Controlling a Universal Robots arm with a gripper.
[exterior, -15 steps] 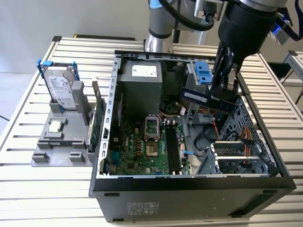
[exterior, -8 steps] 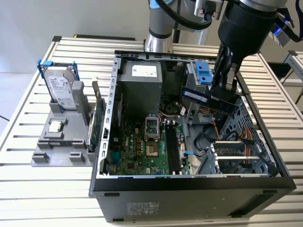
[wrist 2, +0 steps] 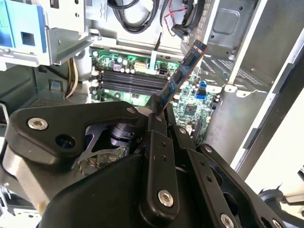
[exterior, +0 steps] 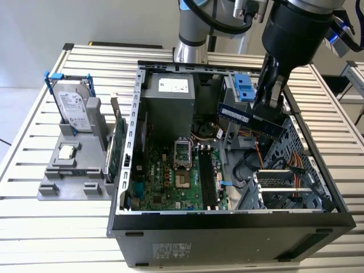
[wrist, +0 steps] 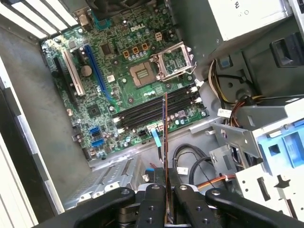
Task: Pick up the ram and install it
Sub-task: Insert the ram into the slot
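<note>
The gripper (wrist: 166, 176) has its fingers clamped on the ram (wrist: 164, 137), on edge above the memory slots (wrist: 137, 113), mid-carry; seating likely needs aligning it with one slot.

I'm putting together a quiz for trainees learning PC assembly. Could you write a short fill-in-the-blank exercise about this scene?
1. The tool is shut on the ___.
2. The black memory slots on the motherboard are all ___.
3. The hard drive stands outside the open case, at the exterior view's ___.

Missing words: ram; empty; left.
</note>
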